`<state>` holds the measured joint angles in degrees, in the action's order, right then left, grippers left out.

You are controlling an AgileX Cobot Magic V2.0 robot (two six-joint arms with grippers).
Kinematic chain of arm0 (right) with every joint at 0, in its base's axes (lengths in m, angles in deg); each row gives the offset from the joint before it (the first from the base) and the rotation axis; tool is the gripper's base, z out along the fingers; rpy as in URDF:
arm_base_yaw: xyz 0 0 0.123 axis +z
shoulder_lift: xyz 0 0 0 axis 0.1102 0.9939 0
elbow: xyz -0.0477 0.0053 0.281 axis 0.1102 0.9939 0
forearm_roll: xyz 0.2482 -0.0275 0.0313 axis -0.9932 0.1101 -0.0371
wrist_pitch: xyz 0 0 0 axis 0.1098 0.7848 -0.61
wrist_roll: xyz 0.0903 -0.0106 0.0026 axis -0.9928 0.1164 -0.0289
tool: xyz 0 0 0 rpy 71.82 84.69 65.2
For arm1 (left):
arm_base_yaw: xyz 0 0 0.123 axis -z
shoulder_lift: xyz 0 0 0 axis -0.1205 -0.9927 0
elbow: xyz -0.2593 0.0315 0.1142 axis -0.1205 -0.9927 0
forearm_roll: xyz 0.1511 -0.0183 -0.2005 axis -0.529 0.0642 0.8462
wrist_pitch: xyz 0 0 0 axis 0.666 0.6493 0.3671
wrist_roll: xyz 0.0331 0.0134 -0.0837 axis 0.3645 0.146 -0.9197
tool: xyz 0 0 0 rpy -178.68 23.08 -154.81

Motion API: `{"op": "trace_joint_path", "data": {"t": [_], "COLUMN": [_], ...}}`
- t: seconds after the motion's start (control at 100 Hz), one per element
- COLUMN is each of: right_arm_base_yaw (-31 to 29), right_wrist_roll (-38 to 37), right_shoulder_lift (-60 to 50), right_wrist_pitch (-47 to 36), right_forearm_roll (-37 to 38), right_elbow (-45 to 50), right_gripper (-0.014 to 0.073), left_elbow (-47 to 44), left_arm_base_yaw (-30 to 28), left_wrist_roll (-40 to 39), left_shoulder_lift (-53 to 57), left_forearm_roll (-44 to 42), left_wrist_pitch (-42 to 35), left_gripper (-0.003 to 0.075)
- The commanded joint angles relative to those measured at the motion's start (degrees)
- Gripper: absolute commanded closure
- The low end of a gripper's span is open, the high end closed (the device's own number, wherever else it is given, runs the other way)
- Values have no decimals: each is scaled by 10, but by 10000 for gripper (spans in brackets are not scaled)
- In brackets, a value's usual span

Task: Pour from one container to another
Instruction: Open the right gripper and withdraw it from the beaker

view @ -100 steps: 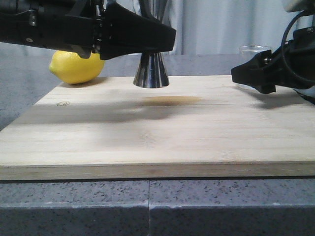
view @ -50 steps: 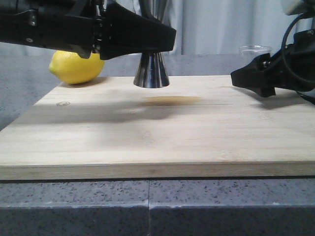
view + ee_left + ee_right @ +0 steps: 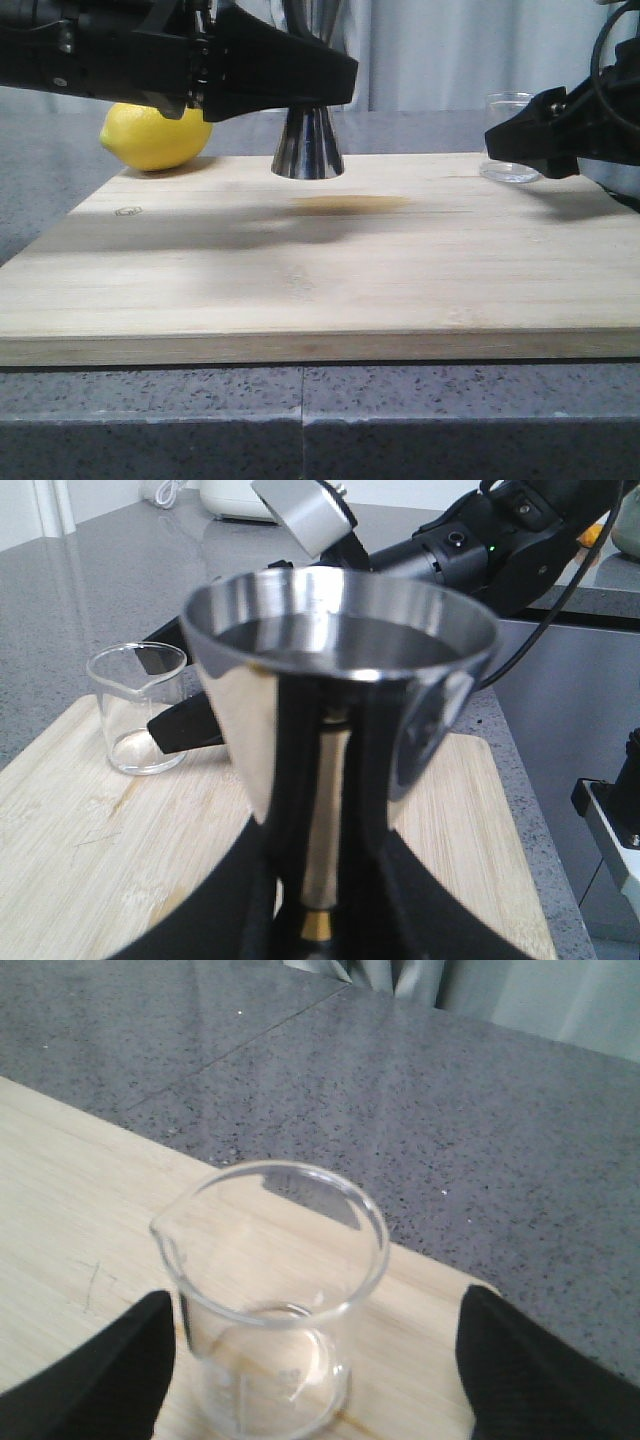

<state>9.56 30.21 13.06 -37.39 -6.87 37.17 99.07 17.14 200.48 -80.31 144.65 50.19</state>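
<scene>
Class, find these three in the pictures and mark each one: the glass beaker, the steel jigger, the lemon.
glass beaker (image 3: 275, 1300): right wrist view, on its clear front wall.
steel jigger (image 3: 330, 670): left wrist view, on the upper cup's wall.
lemon (image 3: 150, 135): front view, on its yellow skin.

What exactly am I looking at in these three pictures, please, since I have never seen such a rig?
It is a two-armed robot at a bamboo cutting board. One picture looks forward over the board; each of the others comes from a camera on one wrist. The left gripper is shut on a steel jigger, which stands on the board. The right gripper is open, one finger either side of a small, apparently empty glass beaker, not yet touching it. A lemon lies at the board's far left corner.
</scene>
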Motion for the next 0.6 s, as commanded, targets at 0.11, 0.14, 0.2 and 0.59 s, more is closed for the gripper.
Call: {"op": "trace_joint_path", "data": {"t": [0.11, 0.14, 0.2, 0.59], "right_arm_base_yaw": [0, 0, 0, 0], "right_wrist_roll": [-25, -29, -38, -97], "right_shoulder_lift": [-34, -35, -39, -54], "right_wrist_pitch": [-12, -12, -11, 12], "right_forearm_roll": [8, 11, 19, 74], "right_elbow": [-8, -8, -8, -8], "right_gripper": [58, 58, 58, 58], "left_elbow": [15, 15, 15, 15], "left_arm_base_yaw": [6, 6, 6, 6], "left_wrist_roll": [-6, -6, -6, -6], "left_shoulder_lift": [26, 26, 26, 26], "left_forearm_roll": [50, 50, 50, 50], "left_wrist_pitch": [65, 65, 65, 65], "left_gripper": [739, 739, 739, 739]}}
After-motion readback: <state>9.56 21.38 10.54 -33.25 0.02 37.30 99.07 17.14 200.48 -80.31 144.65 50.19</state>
